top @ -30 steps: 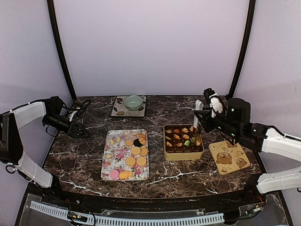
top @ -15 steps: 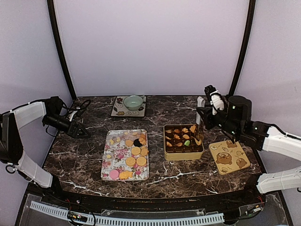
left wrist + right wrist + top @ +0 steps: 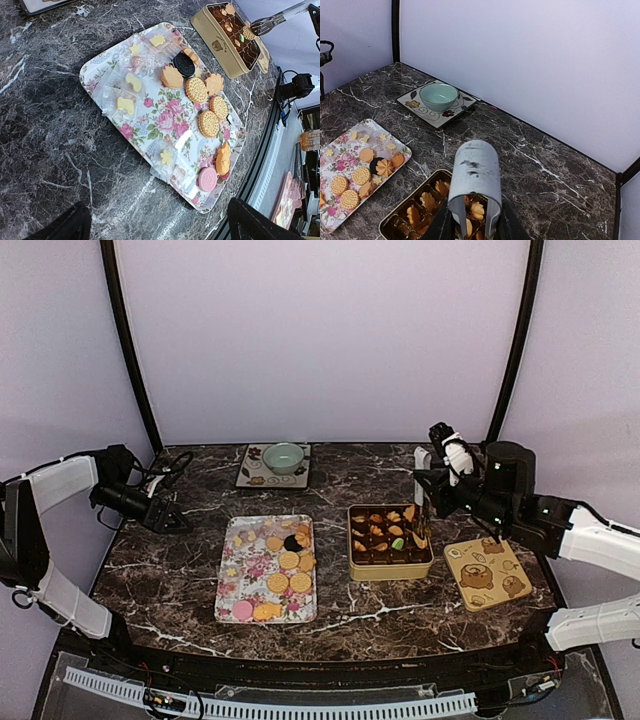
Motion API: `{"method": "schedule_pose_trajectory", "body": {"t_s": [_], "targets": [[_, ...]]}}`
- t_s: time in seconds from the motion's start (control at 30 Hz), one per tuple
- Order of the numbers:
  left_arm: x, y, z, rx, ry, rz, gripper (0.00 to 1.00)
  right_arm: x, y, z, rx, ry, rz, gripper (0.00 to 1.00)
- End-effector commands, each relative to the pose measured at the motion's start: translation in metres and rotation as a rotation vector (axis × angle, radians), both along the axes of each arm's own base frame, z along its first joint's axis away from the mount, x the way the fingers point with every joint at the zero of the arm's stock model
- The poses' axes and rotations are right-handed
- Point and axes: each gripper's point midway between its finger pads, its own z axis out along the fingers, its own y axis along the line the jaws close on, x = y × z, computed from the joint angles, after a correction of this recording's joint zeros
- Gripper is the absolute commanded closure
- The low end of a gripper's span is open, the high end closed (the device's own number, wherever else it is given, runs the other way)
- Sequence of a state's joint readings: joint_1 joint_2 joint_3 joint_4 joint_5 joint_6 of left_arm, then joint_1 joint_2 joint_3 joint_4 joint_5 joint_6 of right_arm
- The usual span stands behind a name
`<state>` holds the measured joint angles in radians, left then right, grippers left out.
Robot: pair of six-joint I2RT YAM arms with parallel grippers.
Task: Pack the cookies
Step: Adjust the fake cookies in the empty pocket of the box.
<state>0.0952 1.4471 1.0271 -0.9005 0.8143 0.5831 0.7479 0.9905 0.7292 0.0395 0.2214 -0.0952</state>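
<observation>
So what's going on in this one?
The right end effector is gripping a pair of tongs, tips down at the gold tin, which already holds several cookies. More wait on the floral tray. The left end effector hangs open at the left edge of the table, holding nothing. Packing is partway done.

— Where is each camera looking from?
— The top one is looking down from behind the arms over the whole surface (image 3: 170, 560). The left wrist one is looking down at a slant on the tray (image 3: 92, 72), with the tin (image 3: 216, 46) beyond.
— And the right?
— Seemingly hovering close above the tin, its white tool (image 3: 472, 185) blocking much. All three are sharing tray and tin.
</observation>
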Motion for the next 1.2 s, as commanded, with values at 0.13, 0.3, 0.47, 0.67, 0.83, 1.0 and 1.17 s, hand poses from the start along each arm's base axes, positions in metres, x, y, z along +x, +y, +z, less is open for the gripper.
{"method": "schedule_pose_trajectory", "body": {"t_s": [0.13,0.3,0.47,0.67,0.83,1.0,1.17], "targets": [[-0.002,-0.001,0.008,-0.005,0.007,-0.008,0.02,-0.009,0.009,0.022,-0.039,-0.097,0.097,1.0],[-0.002,-0.001,0.007,-0.001,0.004,-0.006,0.02,-0.019,0.006,0.029,-0.038,-0.16,0.145,1.0],[0.0,-0.001,0.008,-0.003,0.008,-0.001,0.02,-0.018,0.011,0.014,-0.064,-0.132,0.181,1.0],[0.0,-0.001,0.009,-0.003,0.005,-0.002,0.02,-0.013,0.018,0.009,-0.046,-0.119,0.201,1.0],[0.0,-0.001,0.007,-0.004,0.009,-0.005,0.02,-0.012,0.02,-0.001,-0.075,-0.093,0.212,1.0],[0.0,-0.002,0.007,-0.009,0.008,-0.007,0.02,-0.006,0.009,-0.01,-0.098,-0.074,0.19,1.0],[0.0,-0.002,0.007,-0.01,0.006,-0.009,0.03,-0.003,0.006,-0.004,-0.083,-0.087,0.185,1.0]]}}
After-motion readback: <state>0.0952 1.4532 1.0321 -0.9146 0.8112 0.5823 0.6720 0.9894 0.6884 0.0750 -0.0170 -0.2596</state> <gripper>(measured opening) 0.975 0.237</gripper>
